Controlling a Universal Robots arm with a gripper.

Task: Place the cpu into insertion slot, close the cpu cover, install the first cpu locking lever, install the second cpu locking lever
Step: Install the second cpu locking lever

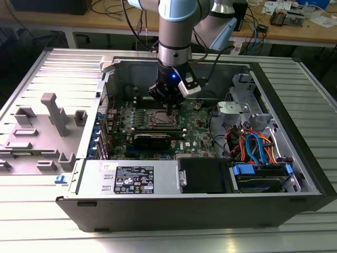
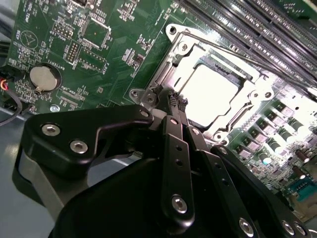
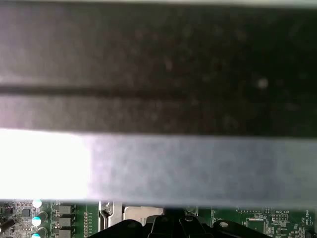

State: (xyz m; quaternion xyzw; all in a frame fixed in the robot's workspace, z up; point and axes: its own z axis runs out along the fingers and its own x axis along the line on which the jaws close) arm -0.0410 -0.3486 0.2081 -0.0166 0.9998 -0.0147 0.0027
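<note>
a ribbed metal table [image 1: 316, 95] carries an open computer case [image 1: 200, 205]; beside it lies a grey parts holder with upright blocks and slots.

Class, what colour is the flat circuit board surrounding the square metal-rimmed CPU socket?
Green; the flat circuit board shows best in the second wrist view, around the square metal-rimmed socket.

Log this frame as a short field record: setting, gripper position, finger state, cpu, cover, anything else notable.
setting: open computer case lying on a slatted metal table, motherboard exposed
gripper position: gripper down at the edge of the insertion slot, beside the cover's corner
finger state: shut, tips together, nothing visibly held
cpu: cpu seated flat in the slot, bright silver top showing
cpu cover: cpu cover lying down around the chip, framing it
levers: cannot tell whether latched
other: coin cell battery on the board
</note>
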